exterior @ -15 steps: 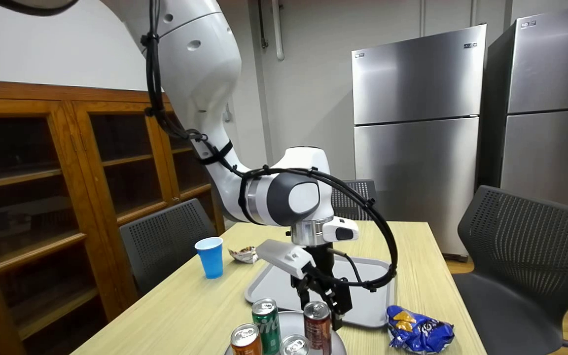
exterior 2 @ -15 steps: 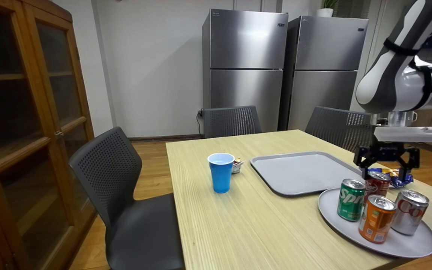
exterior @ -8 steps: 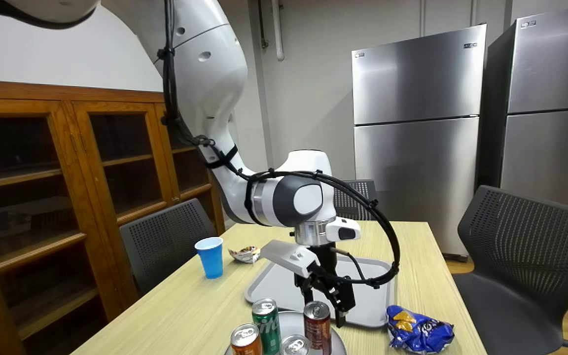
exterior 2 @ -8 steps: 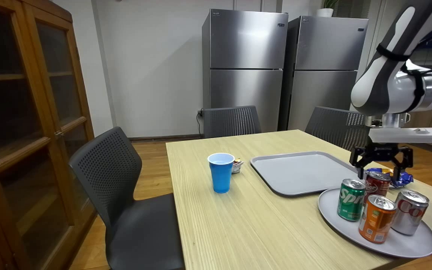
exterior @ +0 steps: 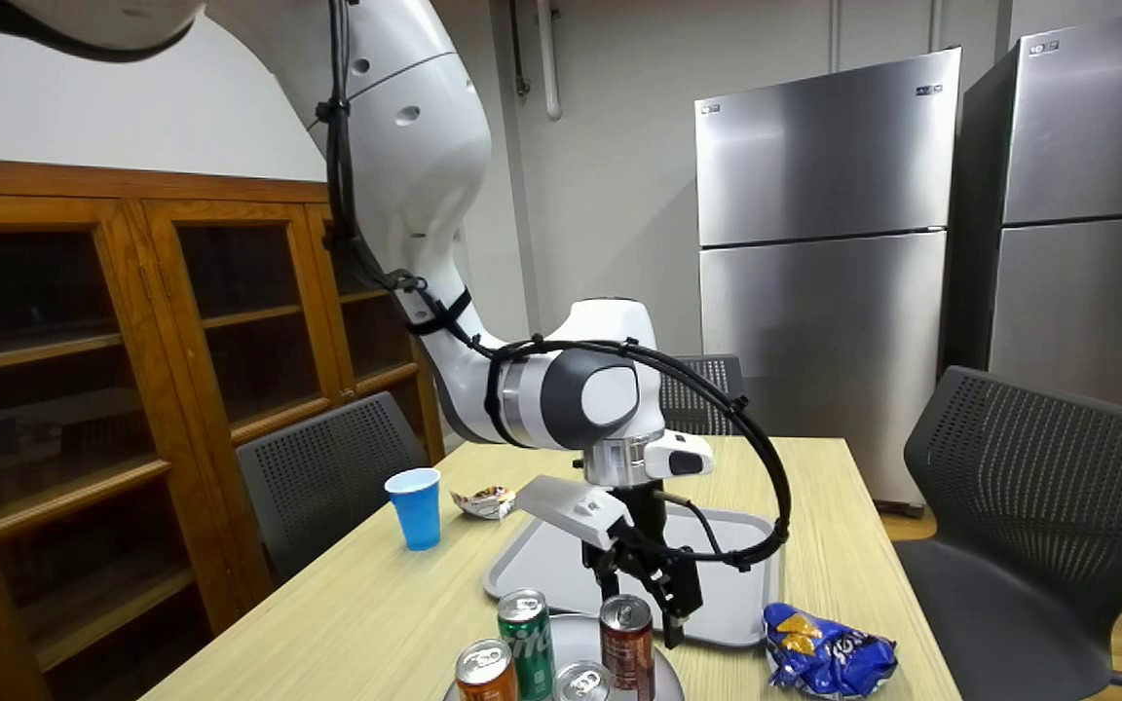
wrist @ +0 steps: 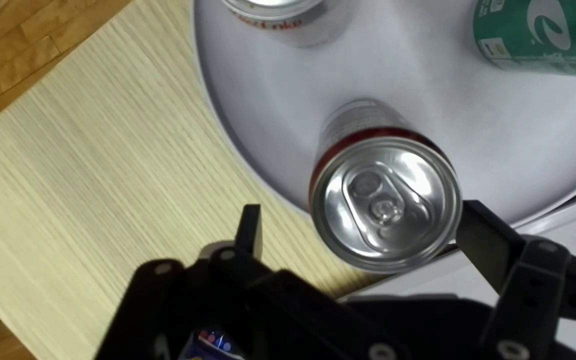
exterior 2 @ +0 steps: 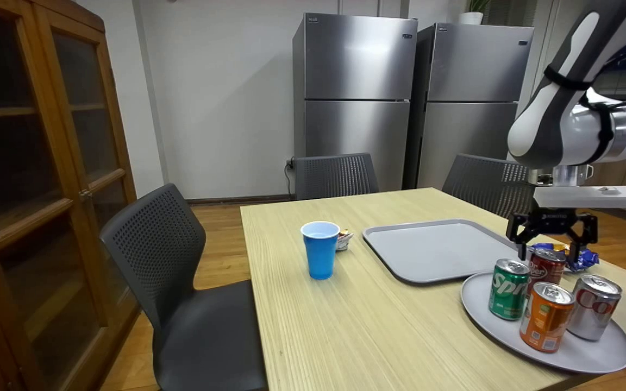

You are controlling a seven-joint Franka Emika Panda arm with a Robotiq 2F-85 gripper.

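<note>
My gripper is open and holds nothing. It shows in the wrist view [wrist: 363,220] and in both exterior views [exterior: 641,613] [exterior 2: 548,253]. Its fingers are spread on either side of the top of an upright dark red can [wrist: 385,205], also in both exterior views [exterior: 626,647] [exterior 2: 546,266]. In the wrist view, one finger appears close against the can's rim, the other apart; I cannot tell whether either touches. The can stands on a round grey plate [exterior 2: 476,301] with a green can [exterior 2: 508,293], an orange can [exterior 2: 546,320] and a silver can [exterior 2: 594,309].
A grey rectangular tray [exterior 2: 438,250] lies beside the plate on the wooden table [exterior 2: 345,326]. A blue snack bag [exterior: 829,652] lies near the gripper. A blue cup [exterior 2: 321,252] and a crumpled wrapper [exterior: 485,502] stand farther off. Chairs [exterior 2: 155,255] surround the table.
Over the first half second my gripper shifts slightly, rightward in one exterior view and leftward in another, at the dark red can. Since then it is nearly still. The cans have not moved.
</note>
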